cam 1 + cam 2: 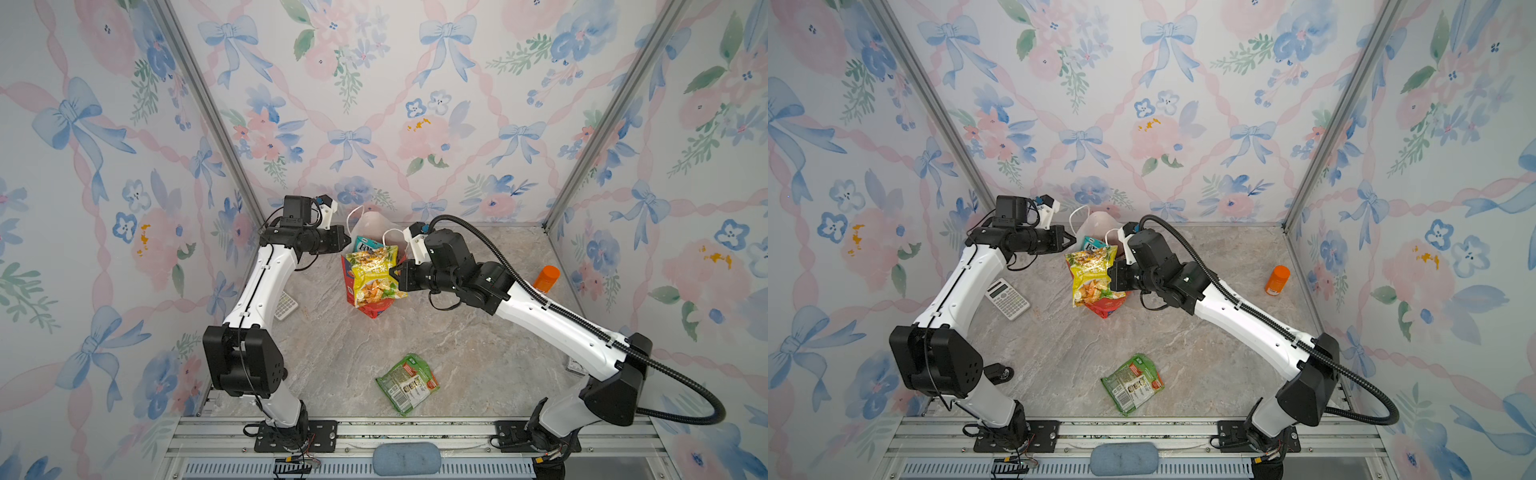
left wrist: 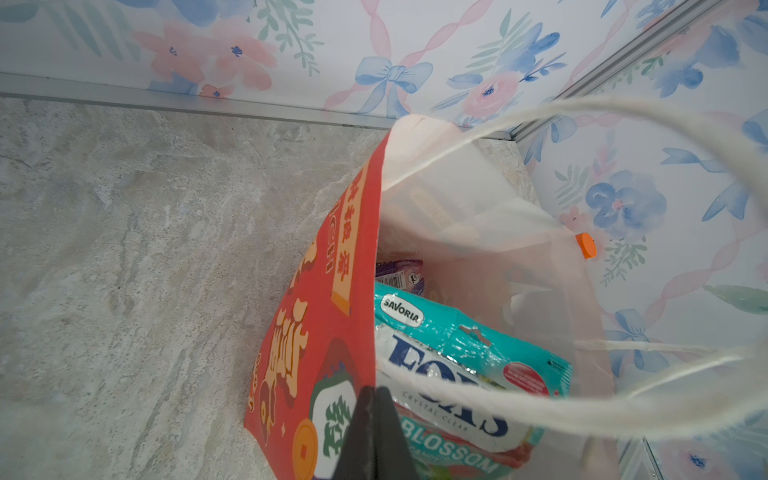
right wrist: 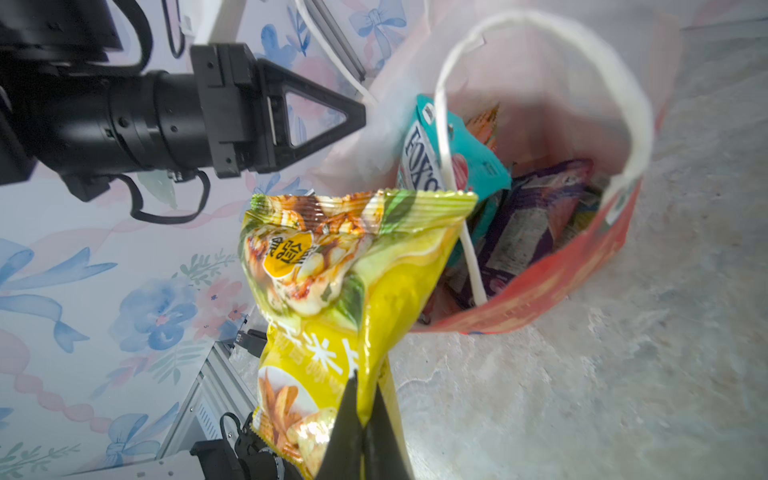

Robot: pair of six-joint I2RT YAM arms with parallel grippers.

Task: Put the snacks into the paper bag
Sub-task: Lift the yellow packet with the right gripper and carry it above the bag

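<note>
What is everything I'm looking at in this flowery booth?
paper bag: one, red, white inside, standing at table's back
yellow packet: one, yellow, hanging over the bag's mouth
teal packet: one, teal, sticking out of the bag
purple packet: one, purple, inside the bag
green packet: one, green, flat near table's front
bottle: one, orange, upright at right
calculator: one, white, flat at left
table: one, grey marble, beneath everything
left gripper: one, black, shut on the bag's rim
right gripper: one, black, shut on the yellow packet
</note>
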